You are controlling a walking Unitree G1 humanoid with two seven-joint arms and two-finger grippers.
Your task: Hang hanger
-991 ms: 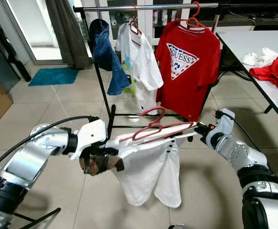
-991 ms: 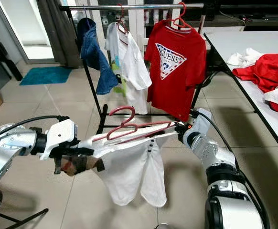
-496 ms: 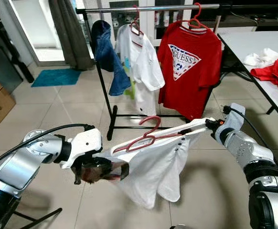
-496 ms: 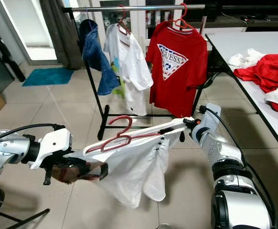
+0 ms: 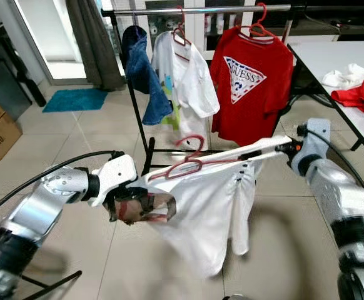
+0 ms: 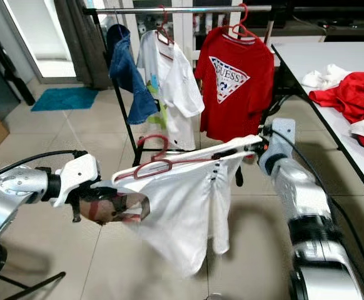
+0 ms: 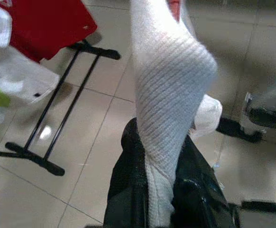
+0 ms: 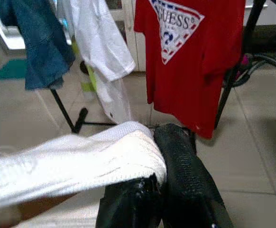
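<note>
The right arm has lifted since 1 second ago: the left tool (image 5: 146, 206) and right tool (image 5: 281, 148) each pinch a shoulder of the white shirt (image 5: 204, 212). Its red hanger (image 5: 191, 164) hangs low before the clothes rack (image 5: 194, 10).

I see a pink-red hanger (image 5: 191, 164) with a white shirt (image 5: 204, 212) on it, held up in the air in front of the clothes rack (image 5: 194, 10). The shirt is pulled out flat across the top, from low on my left to higher on my right, and the rest hangs down loose. The hanger's hook (image 5: 191, 142) sticks up above the shirt, well below the rack's bar.
</note>
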